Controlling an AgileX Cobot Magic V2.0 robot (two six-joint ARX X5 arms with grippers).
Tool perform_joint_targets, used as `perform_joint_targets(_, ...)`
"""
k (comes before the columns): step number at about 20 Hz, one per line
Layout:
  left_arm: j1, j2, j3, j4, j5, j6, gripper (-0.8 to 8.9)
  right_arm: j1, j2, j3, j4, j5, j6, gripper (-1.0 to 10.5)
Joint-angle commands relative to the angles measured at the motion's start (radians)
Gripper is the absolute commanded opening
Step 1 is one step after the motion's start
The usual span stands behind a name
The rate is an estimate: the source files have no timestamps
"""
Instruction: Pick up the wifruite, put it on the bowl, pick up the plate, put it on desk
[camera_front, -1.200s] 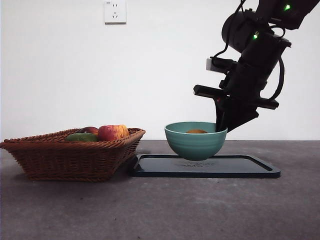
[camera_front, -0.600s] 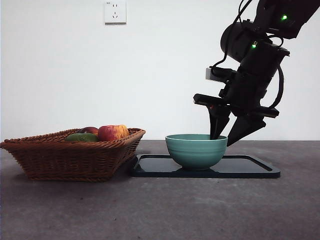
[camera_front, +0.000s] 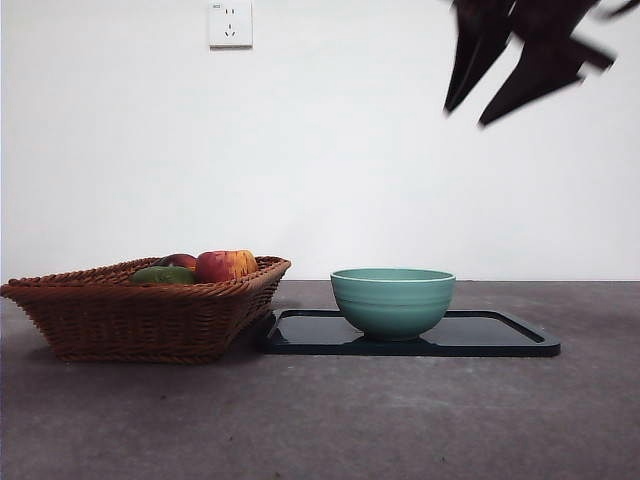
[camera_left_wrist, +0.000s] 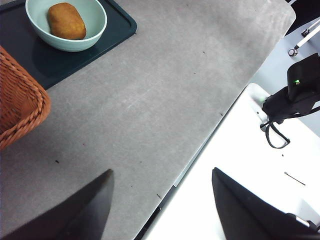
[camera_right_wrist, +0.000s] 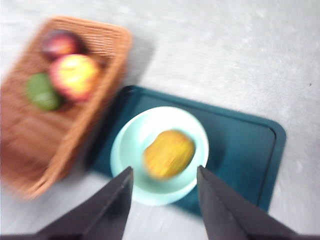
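The wifruite (camera_left_wrist: 66, 21) is seen lying inside the bowl (camera_front: 392, 300), which is set on the black tray (camera_front: 500, 340) beside the wicker basket (camera_front: 140, 315) on the surface (camera_front: 320, 420). The right gripper (camera_right_wrist: 164, 182) is held high above, fingers spread and empty. The left gripper (camera_left_wrist: 162, 200) is parked aside, fingers parted.

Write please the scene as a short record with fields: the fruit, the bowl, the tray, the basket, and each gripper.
wifruite: lies inside the bowl
bowl: teal-green, upright, stands on the tray
tray: black, flat on the desk, beside the basket
basket: brown wicker, holds an apple and a green fruit
right gripper: open, empty, high above the bowl
left gripper: open, empty, away from the bowl, near the desk's edge
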Motion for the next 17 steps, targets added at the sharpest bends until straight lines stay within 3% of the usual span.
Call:
perform_joint_targets(1, -0.004, 0.006, 0.021, 0.017, 0.003, 0.005, 3.12, 0.005, -0.082, 0.019, -0.088, -0.051, -0.049, 2.0)
perform_joint_targets(9, -0.004, 0.006, 0.021, 0.017, 0.003, 0.005, 3.12, 0.005, -0.367, -0.027, -0.349, -0.072, -0.142, 2.0)
perform_joint_targets(13, -0.004, 0.006, 0.021, 0.017, 0.003, 0.005, 3.12, 0.005, -0.477, -0.073, -0.425, -0.164, -0.151, 2.0)
perform_joint_targets(17, -0.004, 0.006, 0.021, 0.017, 0.003, 0.004, 3.12, 0.005, -0.552, -0.129, -0.463, -0.166, -0.153, 2.0)
